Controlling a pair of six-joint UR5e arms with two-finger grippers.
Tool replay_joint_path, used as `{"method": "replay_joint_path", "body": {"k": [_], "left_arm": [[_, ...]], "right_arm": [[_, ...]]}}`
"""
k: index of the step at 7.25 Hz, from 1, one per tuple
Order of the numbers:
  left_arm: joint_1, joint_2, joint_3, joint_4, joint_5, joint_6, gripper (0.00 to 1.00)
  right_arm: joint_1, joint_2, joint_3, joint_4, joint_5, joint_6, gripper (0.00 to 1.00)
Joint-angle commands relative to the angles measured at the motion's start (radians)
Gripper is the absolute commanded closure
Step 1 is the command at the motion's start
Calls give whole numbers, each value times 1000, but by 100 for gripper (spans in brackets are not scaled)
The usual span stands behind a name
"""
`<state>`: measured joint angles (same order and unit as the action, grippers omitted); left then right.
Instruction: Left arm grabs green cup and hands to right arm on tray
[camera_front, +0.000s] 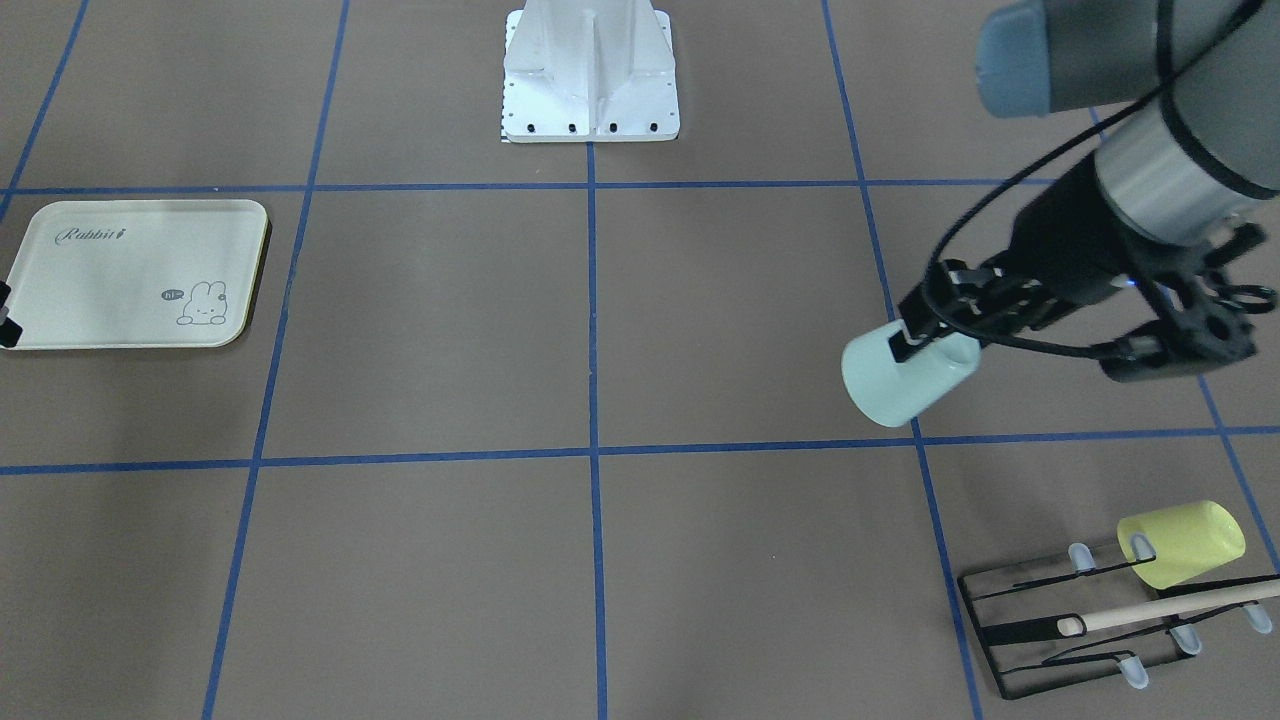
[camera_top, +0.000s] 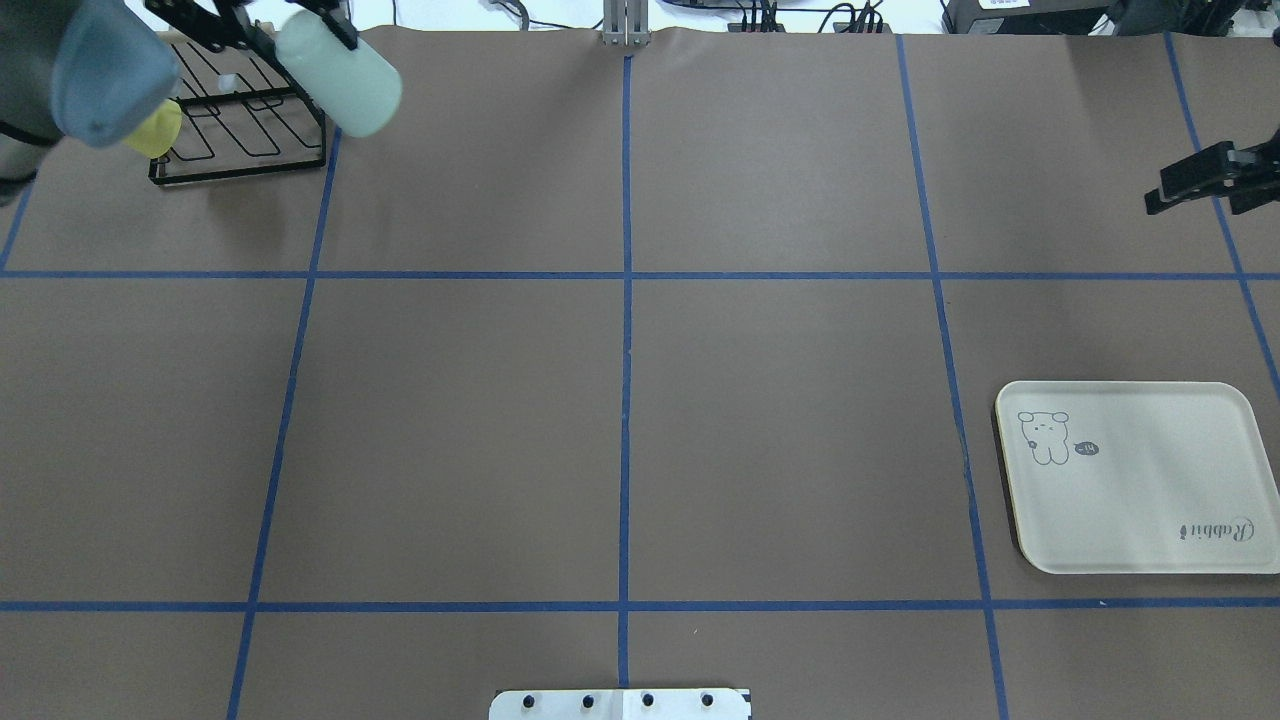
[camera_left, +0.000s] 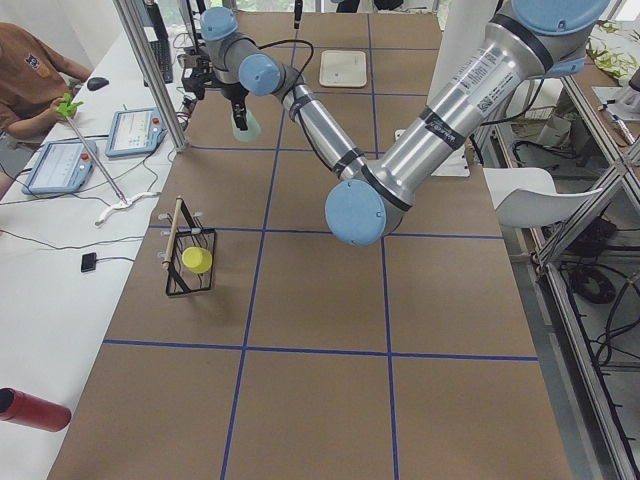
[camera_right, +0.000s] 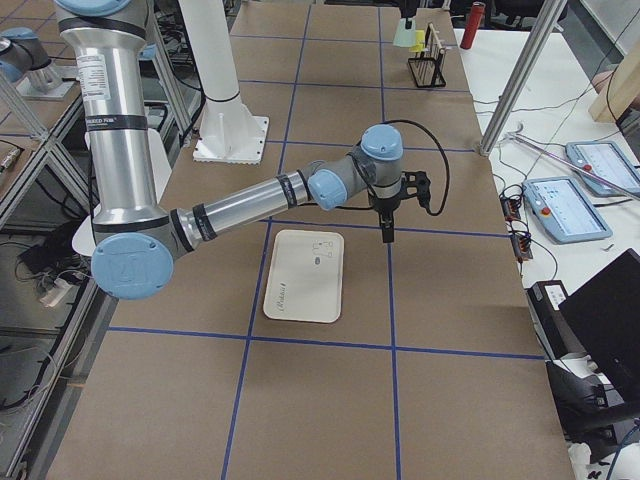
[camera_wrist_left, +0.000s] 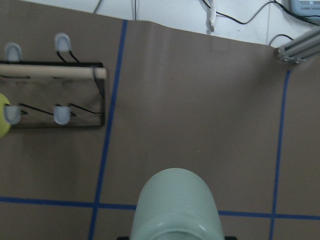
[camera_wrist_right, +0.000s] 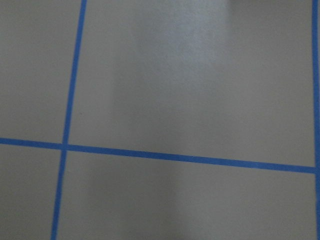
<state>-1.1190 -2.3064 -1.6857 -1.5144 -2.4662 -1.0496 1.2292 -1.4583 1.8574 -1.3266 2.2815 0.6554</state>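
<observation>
The left tool (camera_front: 925, 345) clamps the green cup (camera_front: 895, 385), tilted, above the desk (camera_front: 600, 330). The right tool (camera_top: 1195, 182) hangs near the tray (camera_top: 1140, 500), wide open.

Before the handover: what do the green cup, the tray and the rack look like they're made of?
Green cup: likely plastic; smooth, opaque mint wall with a soft matte look and no glare.
Tray: probably plastic or melamine; cream, with a faint sheen and a printed rabbit.
Rack: thin black wire, apparently coated metal, with pale caps on the prong tips.
</observation>
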Motion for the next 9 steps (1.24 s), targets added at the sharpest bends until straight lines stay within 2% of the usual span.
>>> {"method": "replay_joint_path", "body": {"k": [1,2,4,5,7,8,9], "left_arm": [[93,-2,0,-278,-19,-299,100],[131,-4,0,-406,-19,-490,100],[157,-2,68,-806,-16,-838,100],[171,-2,90,-963,-11,-1007,100],[173,-4,90,-1181,3,-1337,100],[201,-4,89,-1276,44,-1439,100],[217,-2,83,-1356,58,-1583,100]], "right_arm": [[-136,42,-10,309,-2,465,0],[-175,47,-23,452,3,653,0],[-255,73,-23,718,4,961,1],[-290,125,-46,845,-2,1109,1],[-342,141,-127,1191,-11,1291,1],[-387,153,-145,1316,-67,1343,1],[-463,153,-145,1407,-188,1351,1]]}}
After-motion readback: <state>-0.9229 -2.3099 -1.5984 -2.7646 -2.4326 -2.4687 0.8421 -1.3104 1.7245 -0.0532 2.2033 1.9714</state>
